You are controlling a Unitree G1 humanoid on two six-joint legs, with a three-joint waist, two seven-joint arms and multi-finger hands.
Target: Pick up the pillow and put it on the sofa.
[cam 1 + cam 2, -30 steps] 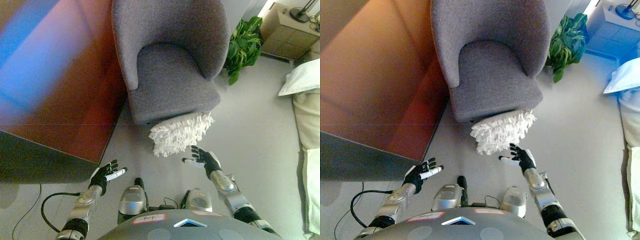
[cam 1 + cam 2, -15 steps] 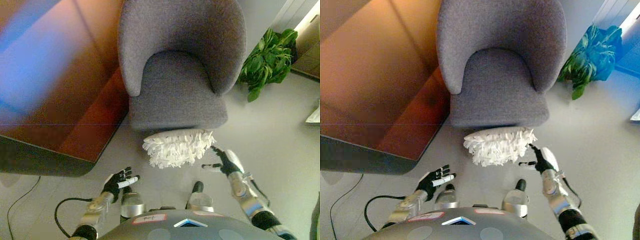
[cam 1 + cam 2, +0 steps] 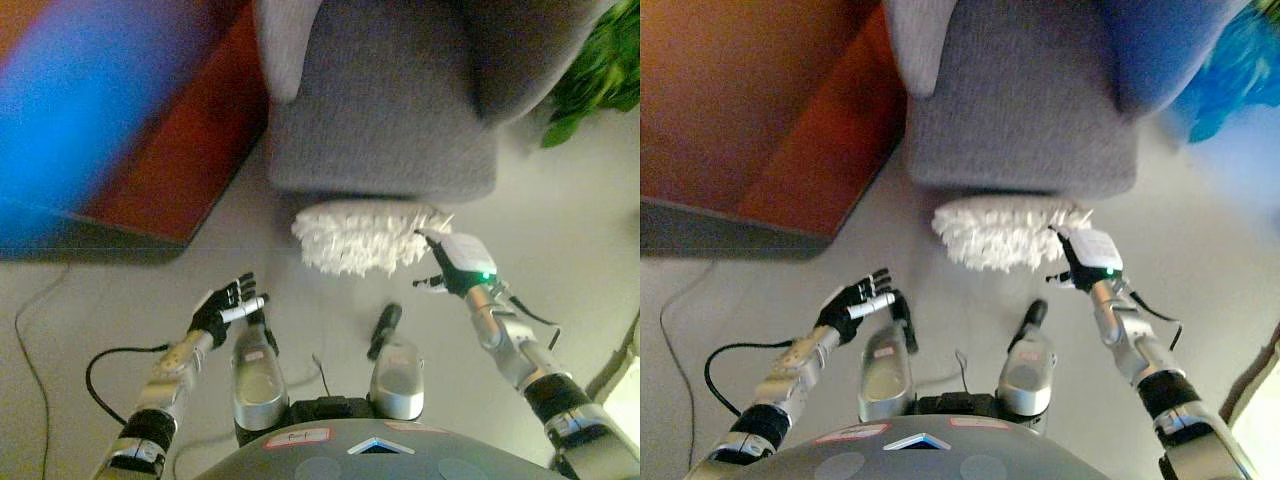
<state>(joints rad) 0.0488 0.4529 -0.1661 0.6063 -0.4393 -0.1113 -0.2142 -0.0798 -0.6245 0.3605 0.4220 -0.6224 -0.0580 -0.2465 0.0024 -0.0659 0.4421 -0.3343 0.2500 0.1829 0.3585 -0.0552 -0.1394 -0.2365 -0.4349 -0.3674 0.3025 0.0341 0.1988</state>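
Observation:
A white fringed pillow [image 3: 362,237] lies on the grey floor against the front of a grey armchair [image 3: 385,110]; it also shows in the right eye view [image 3: 998,232]. My right hand [image 3: 452,265] is open at the pillow's right end, its fingers close to or touching the fringe. My left hand [image 3: 224,308] is open and empty, lower left of the pillow and well apart from it. The chair's seat [image 3: 1025,90] holds nothing.
A reddish-brown wooden panel [image 3: 170,150] stands to the left of the chair, its edge near the pillow's left side. A green plant [image 3: 595,75] is at the upper right, behind the chair.
The view has moved closer and tilted down, so chair and pillow look larger. My right hand has come up to the pillow's right end. My left hand stays open at lower left.

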